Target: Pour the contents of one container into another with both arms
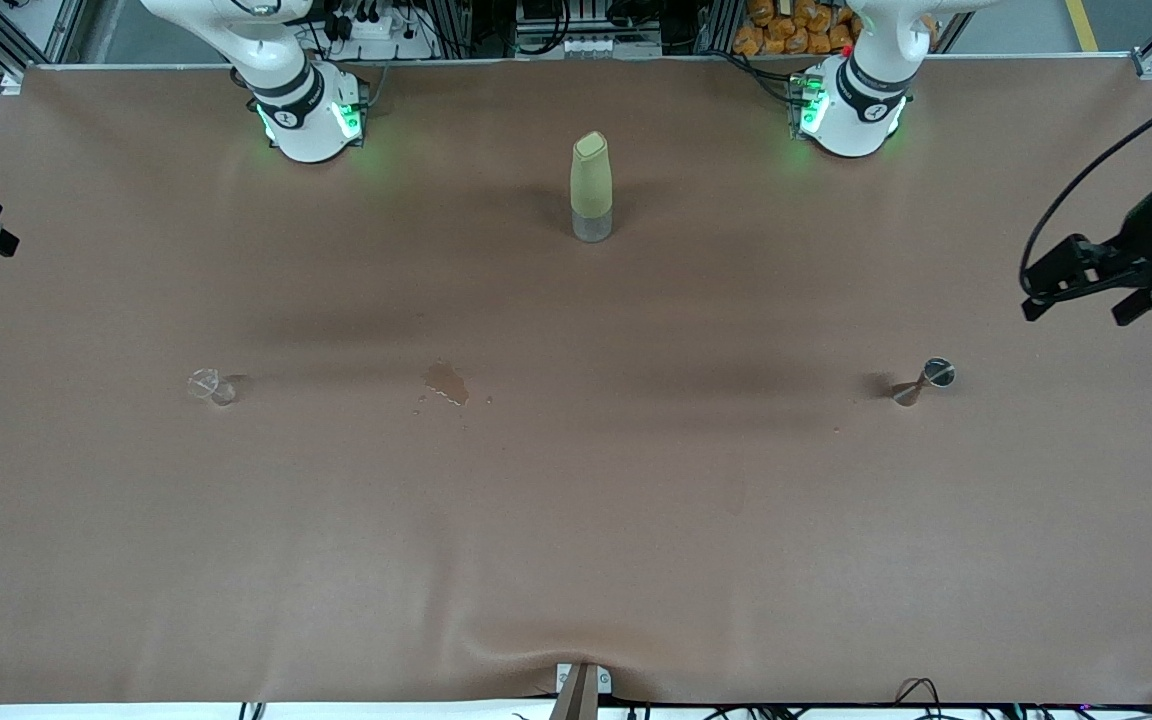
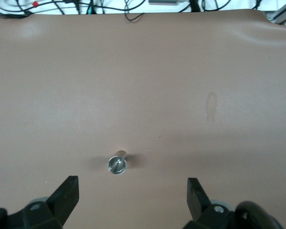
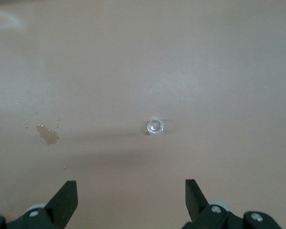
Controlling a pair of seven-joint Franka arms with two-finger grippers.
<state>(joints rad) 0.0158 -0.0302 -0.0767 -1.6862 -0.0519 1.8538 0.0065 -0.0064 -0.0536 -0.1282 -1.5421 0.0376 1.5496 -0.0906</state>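
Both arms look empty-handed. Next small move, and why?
Probably move the left gripper toward the metal jigger. Its fingers are open and empty, and the jigger stands untouched on the table. The right gripper, open too, waits.

My tabletop [image 1: 576, 520] is covered in a brown sheet, rippled at the edge nearest the front camera. A clear cup [image 1: 208, 385] stands toward my right arm's end, a silver jigger [image 1: 924, 381] toward my left arm's end. Between them lies a small wet stain [image 1: 446, 383]. An olive-green bottle [image 1: 591, 187] stands upright, nearer my bases.
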